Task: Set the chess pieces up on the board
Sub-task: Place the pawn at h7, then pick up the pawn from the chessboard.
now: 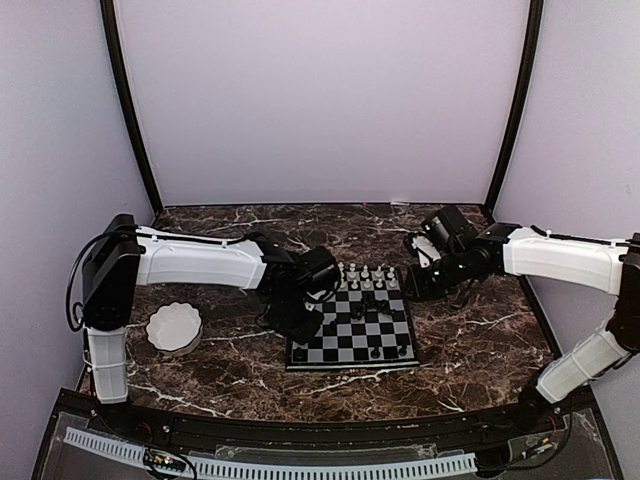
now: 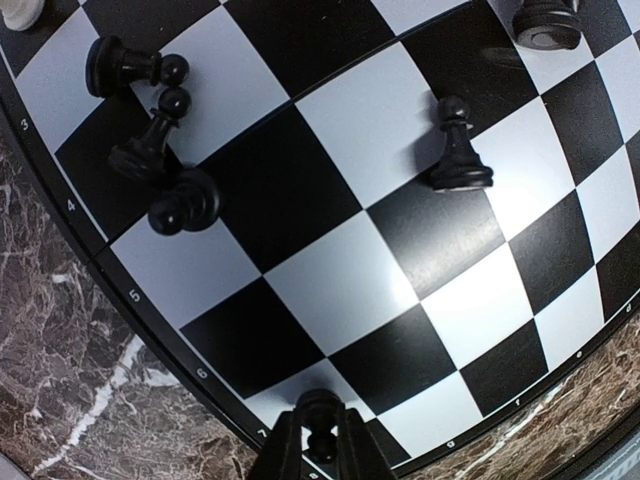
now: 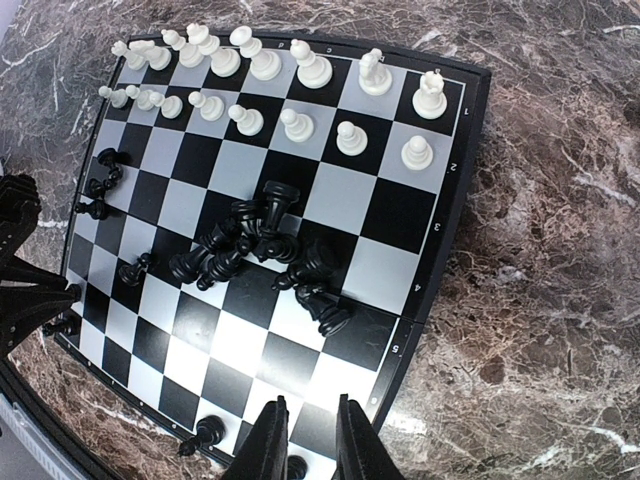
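Observation:
The board (image 1: 330,345) lies mid-table, and white chess pieces (image 1: 365,277) fill its two far rows. A heap of black pieces (image 3: 255,250) lies toppled at the centre. My left gripper (image 2: 322,445) is low over the board's left edge, its fingers close on either side of a black pawn (image 2: 321,402) on a pale square. Three more black pawns (image 2: 150,140) cluster nearby, and one (image 2: 458,150) stands alone. My right gripper (image 3: 303,440) hangs high by the board's right edge. Its fingers are slightly apart with nothing between them.
A white scalloped bowl (image 1: 174,327) sits left of the board, beside the left arm. Lone black pieces (image 3: 205,432) stand along the board's near row. Dark marble tabletop (image 1: 480,340) surrounds the board. Pale walls enclose the back and sides.

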You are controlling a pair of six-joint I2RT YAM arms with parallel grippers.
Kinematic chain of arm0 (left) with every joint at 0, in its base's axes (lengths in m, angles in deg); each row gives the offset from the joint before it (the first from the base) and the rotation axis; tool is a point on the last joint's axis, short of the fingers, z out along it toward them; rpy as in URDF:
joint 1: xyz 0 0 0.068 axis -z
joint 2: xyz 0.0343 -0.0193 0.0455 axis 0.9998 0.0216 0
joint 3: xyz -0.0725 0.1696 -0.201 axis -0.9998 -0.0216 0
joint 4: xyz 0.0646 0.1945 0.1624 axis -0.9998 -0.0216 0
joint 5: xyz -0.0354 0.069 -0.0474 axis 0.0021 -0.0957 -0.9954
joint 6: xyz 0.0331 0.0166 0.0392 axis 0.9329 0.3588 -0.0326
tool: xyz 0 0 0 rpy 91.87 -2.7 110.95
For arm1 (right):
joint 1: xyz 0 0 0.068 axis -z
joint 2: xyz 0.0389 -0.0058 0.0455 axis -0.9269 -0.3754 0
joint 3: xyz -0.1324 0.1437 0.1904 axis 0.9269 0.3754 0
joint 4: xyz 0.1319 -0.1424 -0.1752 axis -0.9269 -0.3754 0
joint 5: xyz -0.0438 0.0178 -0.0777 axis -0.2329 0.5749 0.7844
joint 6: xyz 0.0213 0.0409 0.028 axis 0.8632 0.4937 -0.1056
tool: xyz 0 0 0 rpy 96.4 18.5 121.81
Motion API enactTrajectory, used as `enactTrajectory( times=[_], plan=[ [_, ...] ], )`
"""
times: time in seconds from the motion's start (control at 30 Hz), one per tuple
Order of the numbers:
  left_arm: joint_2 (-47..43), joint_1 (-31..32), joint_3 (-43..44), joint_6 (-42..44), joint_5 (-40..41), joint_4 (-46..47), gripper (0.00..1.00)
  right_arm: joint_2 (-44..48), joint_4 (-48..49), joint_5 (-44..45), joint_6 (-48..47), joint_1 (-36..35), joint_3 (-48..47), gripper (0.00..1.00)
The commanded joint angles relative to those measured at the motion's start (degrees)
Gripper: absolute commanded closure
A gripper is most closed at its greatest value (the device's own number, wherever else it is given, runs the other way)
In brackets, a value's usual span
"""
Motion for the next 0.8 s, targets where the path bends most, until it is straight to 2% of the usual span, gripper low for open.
enactTrajectory(
  times=[0.0, 0.3, 0.5, 0.63, 0.77],
  plan=[
    [0.0, 0.2, 2.1, 0.2, 1.2, -1.8, 0.85, 0.6, 0.2, 0.9, -0.7, -0.5, -1.2, 0.81],
    [0.0, 0.2, 2.4, 0.1, 1.4, -2.6, 0.85, 0.4, 0.2, 0.8, -0.9, -0.5, -1.3, 0.81],
    [-0.2, 0.2, 5.5, 1.3, 1.0, -3.1, 0.73, 0.3, 0.1, 0.8, -1.0, -0.5, -1.4, 0.81],
    [-0.6, 0.2, 10.1, 2.0, 4.0, -5.0, 0.66, 0.4, -0.1, 1.0, -1.0, -0.5, -1.5, 0.81],
    [-1.1, -1.6, 12.9, 0.8, 5.5, -5.3, 0.62, 0.3, -0.1, 1.1, -1.0, -0.5, -1.7, 0.81]
  ],
)
